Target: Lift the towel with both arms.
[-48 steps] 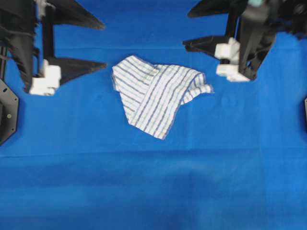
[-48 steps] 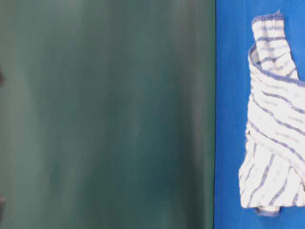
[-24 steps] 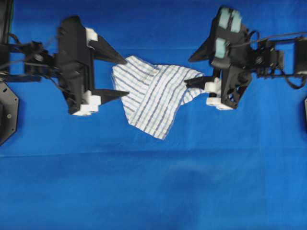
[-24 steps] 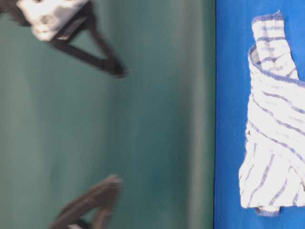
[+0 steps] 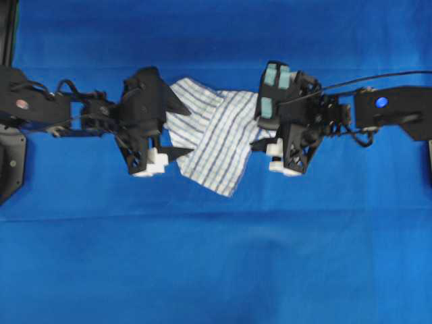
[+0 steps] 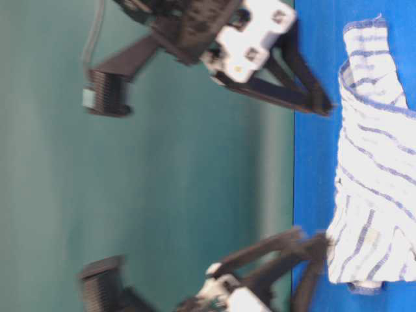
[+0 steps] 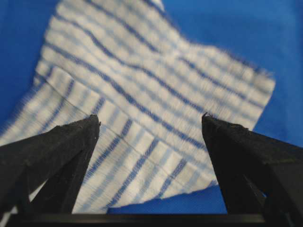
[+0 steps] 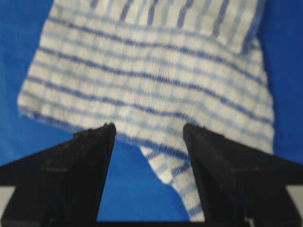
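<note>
Overhead exterior shows the towel (image 5: 214, 138) lying crumpled on the blue table cover (image 5: 216, 256), between the two arms. The left gripper (image 5: 181, 129) reaches over its left edge and the right gripper (image 5: 260, 131) over its right edge; both have jaws spread wide, gripping nothing.

This is looking like a robotics lab bench rather than a home: a plain blue table cover (image 5: 216, 270) is lying flat over the whole work surface, two black robot arms with cabling are reaching in from left and right, and a bare green backdrop (image 6: 162, 169) is standing behind.
</note>
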Controlling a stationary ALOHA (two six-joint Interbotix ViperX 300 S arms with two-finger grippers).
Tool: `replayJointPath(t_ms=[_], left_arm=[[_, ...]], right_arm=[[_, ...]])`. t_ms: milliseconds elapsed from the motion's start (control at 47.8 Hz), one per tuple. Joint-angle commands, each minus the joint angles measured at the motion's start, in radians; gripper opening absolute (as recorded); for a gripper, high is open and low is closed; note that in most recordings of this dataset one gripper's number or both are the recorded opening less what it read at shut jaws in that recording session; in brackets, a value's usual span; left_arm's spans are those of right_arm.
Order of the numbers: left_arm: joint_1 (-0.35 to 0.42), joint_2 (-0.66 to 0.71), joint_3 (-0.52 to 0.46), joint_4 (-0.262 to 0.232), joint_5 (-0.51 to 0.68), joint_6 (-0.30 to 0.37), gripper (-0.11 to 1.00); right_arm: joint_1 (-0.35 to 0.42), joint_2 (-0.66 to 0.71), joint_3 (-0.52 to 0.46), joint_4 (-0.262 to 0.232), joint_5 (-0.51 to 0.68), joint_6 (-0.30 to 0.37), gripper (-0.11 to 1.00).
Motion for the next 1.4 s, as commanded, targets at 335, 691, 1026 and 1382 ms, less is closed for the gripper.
replayJointPath(t_ms=[335,691,1026,1382], left_arm=[[-0.002,0.218,-0.021,-0.009,-0.130,-0.029,0.91],[-0.002,0.219,-0.020,-0.009,-0.087,-0.031,0.48],[0.000,0.213,-0.020,-0.009,-0.063,-0.031,0.03],[0.000,0.021,-0.043,-0.009,0.091,-0.029,0.03]], right_arm=[[-0.037,0.129,-0.008,-0.002,-0.075,0.002,0.63],[-0.037,0.129,-0.008,-0.003,-0.074,-0.011,0.38],[-0.037,0.129,-0.011,-0.003,-0.075,-0.006,0.04],[-0.031,0.012,-0.051,0.003,0.002,0.002,0.04]])
